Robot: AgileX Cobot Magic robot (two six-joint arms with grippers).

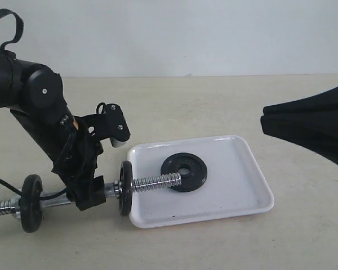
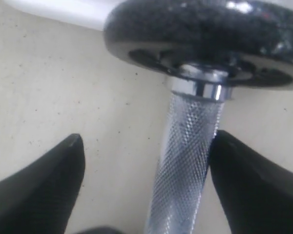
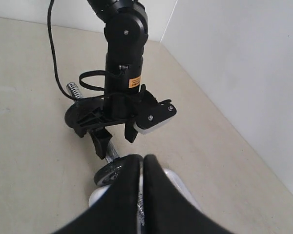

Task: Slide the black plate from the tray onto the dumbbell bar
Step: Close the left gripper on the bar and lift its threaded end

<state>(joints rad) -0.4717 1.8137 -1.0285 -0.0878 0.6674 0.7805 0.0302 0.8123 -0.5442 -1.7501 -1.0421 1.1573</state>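
The black plate (image 1: 184, 167) lies flat on the white tray (image 1: 242, 185), centre hole up. The dumbbell bar (image 1: 155, 182) lies across the table, and its threaded end reaches over the tray's left rim to the plate's edge. My left gripper (image 1: 93, 194) straddles the bar's knurled middle (image 2: 185, 165) and is open (image 2: 147, 137). One finger (image 2: 234, 161) touches the bar and the other stands well apart. My right gripper (image 1: 265, 121) hangs high at the right, shut (image 3: 142, 160) on nothing, its tips over the tray.
Two other black discs sit on the bar: one (image 1: 125, 188) at the tray's left rim, also close above my left fingers (image 2: 210, 29), and one (image 1: 31, 202) near the far left end. A beige table and a white wall lie behind.
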